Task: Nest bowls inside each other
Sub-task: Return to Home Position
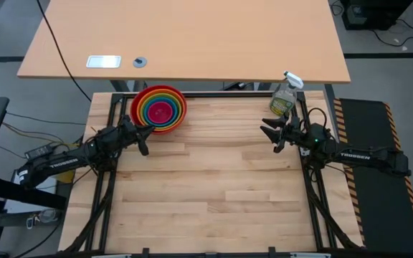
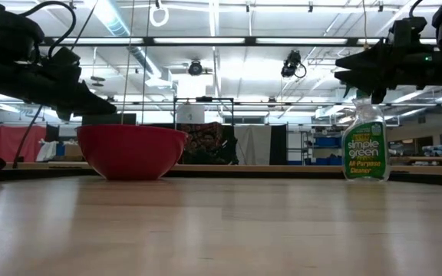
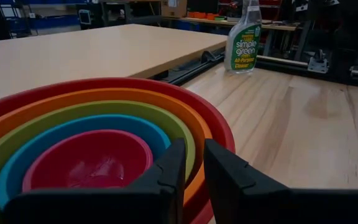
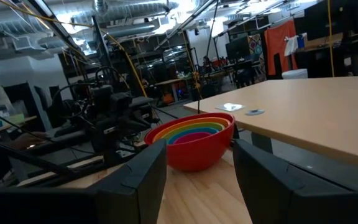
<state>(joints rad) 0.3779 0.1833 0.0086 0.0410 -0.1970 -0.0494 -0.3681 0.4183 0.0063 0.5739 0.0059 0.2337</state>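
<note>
Five bowls sit nested one inside another at the table's far left: red (image 1: 180, 115) outermost, then orange, lime green, blue and pink (image 1: 159, 111) innermost. The red bowl's base (image 2: 131, 175) rests on the table. My left gripper (image 1: 145, 142) hovers just near-left of the stack, a little above its rim (image 3: 194, 165), fingers only narrowly apart, nothing between them. My right gripper (image 1: 267, 132) stands open above the table's far right, facing the stack (image 4: 191, 140) from well away, and holds nothing.
A clear spray bottle with a green label (image 1: 284, 97) stands upright at the far right corner, just beyond my right gripper. A light wooden desk (image 1: 185, 36) lies behind the table's far edge. The table's middle and near part are bare wood (image 1: 206, 193).
</note>
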